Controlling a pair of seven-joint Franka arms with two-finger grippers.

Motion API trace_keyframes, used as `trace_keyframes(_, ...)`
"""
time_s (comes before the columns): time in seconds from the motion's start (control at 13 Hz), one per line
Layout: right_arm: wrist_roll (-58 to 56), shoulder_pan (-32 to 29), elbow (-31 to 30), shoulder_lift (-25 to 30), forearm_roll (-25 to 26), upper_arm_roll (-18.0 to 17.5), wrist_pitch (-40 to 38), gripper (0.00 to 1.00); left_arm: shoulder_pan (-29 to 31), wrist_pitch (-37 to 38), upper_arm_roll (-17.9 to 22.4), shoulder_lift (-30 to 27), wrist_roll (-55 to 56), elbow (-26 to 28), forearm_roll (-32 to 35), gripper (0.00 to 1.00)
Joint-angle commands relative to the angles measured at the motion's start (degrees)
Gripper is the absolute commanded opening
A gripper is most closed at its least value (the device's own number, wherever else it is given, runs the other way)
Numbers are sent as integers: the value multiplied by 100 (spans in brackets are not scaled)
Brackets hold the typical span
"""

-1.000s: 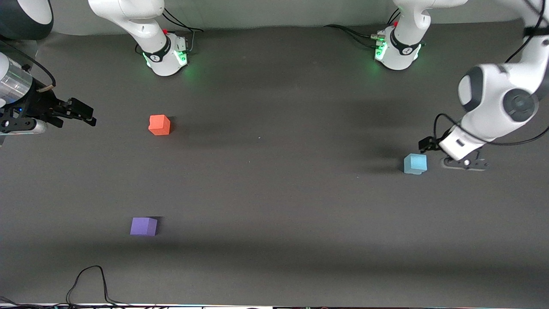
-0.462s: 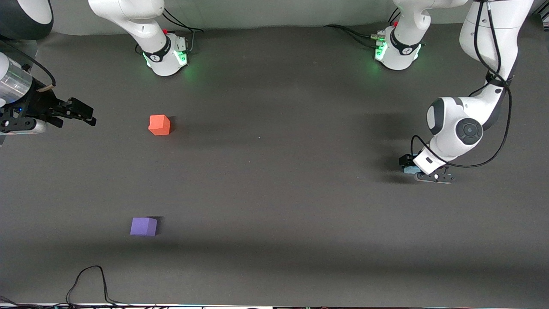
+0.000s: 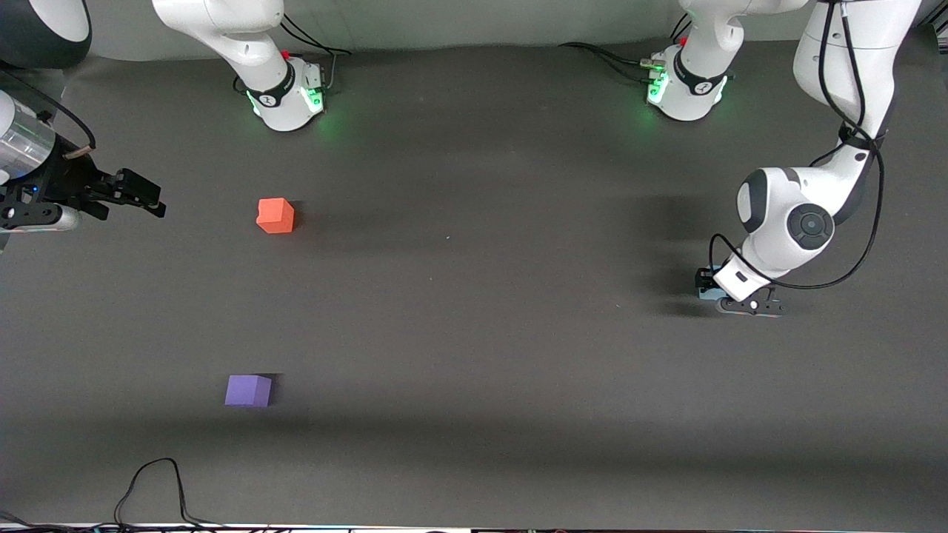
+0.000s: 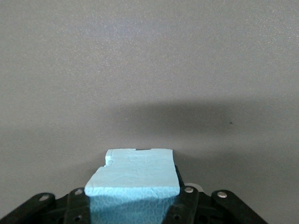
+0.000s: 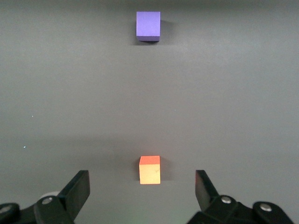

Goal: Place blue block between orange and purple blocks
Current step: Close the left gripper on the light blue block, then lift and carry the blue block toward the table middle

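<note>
Left pincer (image 3: 729,295) down at bench (image 3: 474,311), fingers clamped on blue block (image 4: 135,179). Seat grip squarely before lifting straight up; target gap between orange block (image 3: 275,215) and purple block (image 3: 248,390) lies well apart from it, toward right arm's end. Right pincer (image 3: 137,194) waits, fingers spread, aloft beside orange block. Since half-second back: left pincer fingers drawn slightly tighter; blocks unmoved.

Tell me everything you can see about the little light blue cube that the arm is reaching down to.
The blue block is a small sky-blue cube with a matte, foam-like surface, finely cracked, and one top corner chipped. It sits on the dark grey table toward the left arm's end. The left gripper is down around it, with a black finger against each side, so it looks gripped; the front view shows only a sliver of blue under the arm. It has not left the table.
</note>
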State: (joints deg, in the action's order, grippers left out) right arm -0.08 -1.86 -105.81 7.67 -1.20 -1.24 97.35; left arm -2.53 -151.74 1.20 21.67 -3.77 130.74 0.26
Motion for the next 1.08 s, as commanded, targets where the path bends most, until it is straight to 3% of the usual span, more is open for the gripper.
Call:
trace_keyframes(0.0, -124, 37, -124, 165, -144, 71, -14, 100, -64, 92, 47, -189, 87, 13, -17, 53)
trace_keyframes(0.15, -124, 46, -124, 165, -144, 89, -6, 100, -37, 589, 47, -547, 61, -161, -17, 53)
trace_keyframes(0.54, -124, 37, -124, 165, -135, 89, -14, 100, -335, 3304, -172, -1086, 621, -1828, 36, 53)
trace_keyframes(0.77, -124, 46, -124, 165, -144, 89, -14, 100, -1176, 4379, -278, -841, 1770, -2998, 36, 53)
trace_keyframes(1.0, -124, 46, -124, 165, -144, 89, -14, 100, -2336, 4355, -287, -350, 3378, -3623, 36, 53)
